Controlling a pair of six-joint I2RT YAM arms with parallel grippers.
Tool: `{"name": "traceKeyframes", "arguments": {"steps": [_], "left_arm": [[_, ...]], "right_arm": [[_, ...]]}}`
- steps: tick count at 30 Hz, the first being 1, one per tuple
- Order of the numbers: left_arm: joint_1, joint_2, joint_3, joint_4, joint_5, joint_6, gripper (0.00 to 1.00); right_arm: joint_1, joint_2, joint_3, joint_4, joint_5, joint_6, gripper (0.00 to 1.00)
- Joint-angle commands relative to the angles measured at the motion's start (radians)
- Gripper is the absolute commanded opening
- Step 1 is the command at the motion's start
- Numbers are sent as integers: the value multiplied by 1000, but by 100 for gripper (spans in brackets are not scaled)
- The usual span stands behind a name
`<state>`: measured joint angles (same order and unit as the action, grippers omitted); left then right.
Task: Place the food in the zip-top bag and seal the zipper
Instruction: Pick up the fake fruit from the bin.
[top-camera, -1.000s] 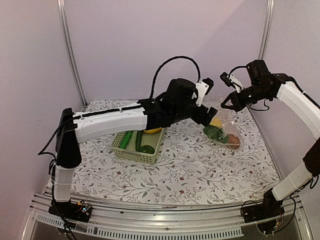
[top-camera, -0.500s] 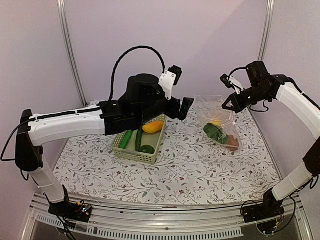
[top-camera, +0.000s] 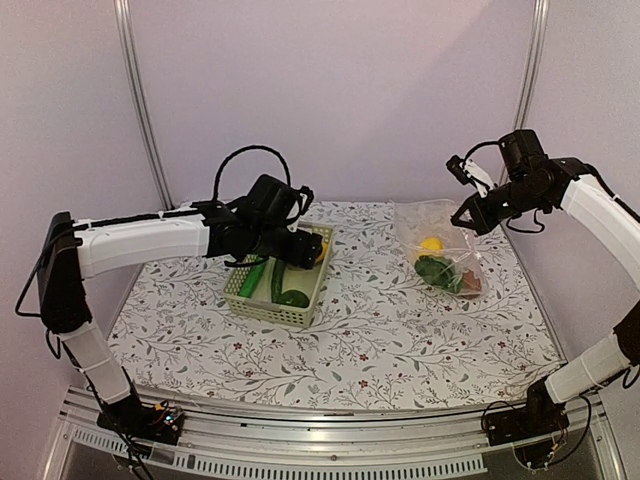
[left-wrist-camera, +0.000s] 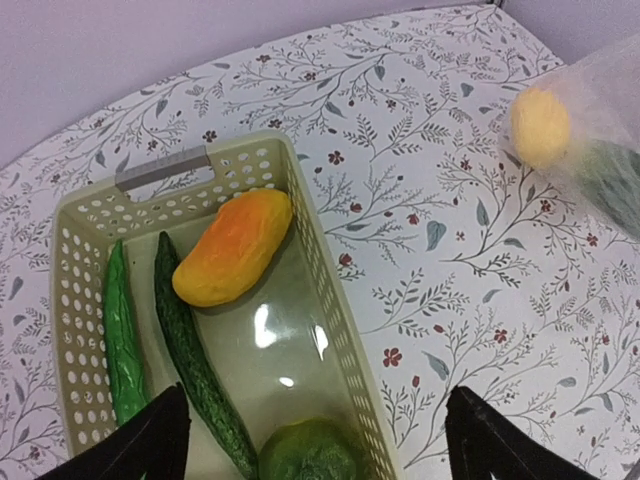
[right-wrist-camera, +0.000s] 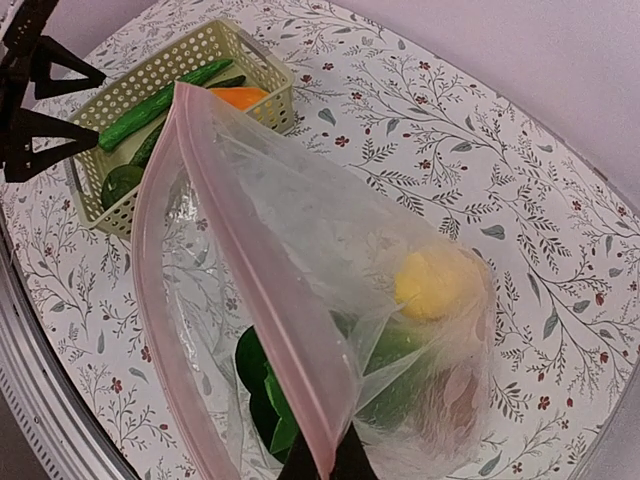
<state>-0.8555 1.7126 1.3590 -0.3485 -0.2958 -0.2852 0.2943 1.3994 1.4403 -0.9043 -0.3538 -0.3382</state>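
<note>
Left wrist view looks down into the basket (left-wrist-camera: 72, 300), left of the table's (top-camera: 380, 330) centre. Inside lie an orange piece (left-wrist-camera: 232, 248), two cucumbers (left-wrist-camera: 195, 350) and a round green piece (left-wrist-camera: 310, 452). The left gripper (left-wrist-camera: 315, 445) hovers above, fingers spread, holding nothing. Near the far right corner, the right gripper (right-wrist-camera: 320, 465) pinches the zipper (right-wrist-camera: 250, 260) (pink strip) of the zip-top bag (right-wrist-camera: 300, 220), mouth held up. A yellow piece (right-wrist-camera: 435, 280), leafy greens (right-wrist-camera: 265, 390) and a brown piece (right-wrist-camera: 450, 400) sit inside.
</note>
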Motion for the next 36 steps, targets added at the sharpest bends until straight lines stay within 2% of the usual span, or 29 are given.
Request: {"name": "traceKeyframes", "arguments": {"steps": [1, 9, 25, 28, 33, 36], "left_arm": [[64, 72, 50, -202, 194, -83, 85], [112, 144, 72, -316, 320, -111, 84], [128, 257, 92, -373, 415, -112, 82], [128, 270, 97, -389, 411, -99, 76], [128, 282, 117, -423, 407, -85, 59], [128, 262, 139, -445, 385, -76, 51]], "right_arm": [[2, -28, -19, 11, -1, -13, 0], [2, -33, -33, 11, -5, -19, 0], [2, -36, -47, 13, -10, -23, 0], [2, -36, -47, 12, -13, -22, 0], [1, -33, -47, 9, -15, -23, 0], [1, -35, -47, 7, -12, -24, 0]]}}
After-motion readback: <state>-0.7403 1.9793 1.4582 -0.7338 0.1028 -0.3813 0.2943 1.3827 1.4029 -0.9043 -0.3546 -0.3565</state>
